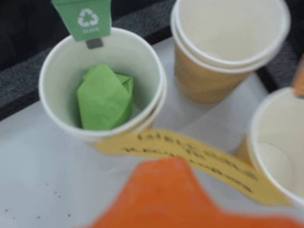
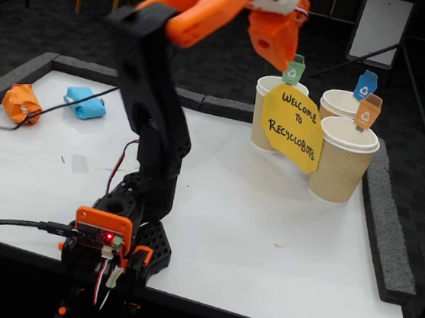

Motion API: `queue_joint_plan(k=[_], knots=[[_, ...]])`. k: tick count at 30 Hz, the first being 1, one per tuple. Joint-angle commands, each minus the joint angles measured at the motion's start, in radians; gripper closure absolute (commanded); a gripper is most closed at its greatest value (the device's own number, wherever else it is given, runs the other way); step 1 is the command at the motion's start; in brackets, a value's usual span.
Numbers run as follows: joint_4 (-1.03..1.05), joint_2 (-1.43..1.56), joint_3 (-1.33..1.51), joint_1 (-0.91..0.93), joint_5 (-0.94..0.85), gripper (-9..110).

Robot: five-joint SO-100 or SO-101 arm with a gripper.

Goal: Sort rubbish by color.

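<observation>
Green wad sits inside the green-tagged cup; gripper state cannot be told; advise lifting straight clear before swinging toward the nine-o'clock orange wad.

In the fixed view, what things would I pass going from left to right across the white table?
Orange wad → light blue wad → the robot arm's base → cup with green tag → yellow welcome sign → cup with orange tag.
</observation>
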Motion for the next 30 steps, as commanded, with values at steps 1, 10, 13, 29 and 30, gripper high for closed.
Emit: queue_joint_plan(k=[1, 10, 13, 29, 30], knots=[[0.018, 0.403, 0.087, 0.014, -0.018, 101], [0.069, 0.790, 0.331, -0.006, -0.018, 101], [0.098, 0.822, 0.351, 0.000, -0.015, 101], [0.186, 1.029, 0.451, -0.075, -0.009, 101], [0.181, 1.029, 0.451, -0.094, -0.009, 101]])
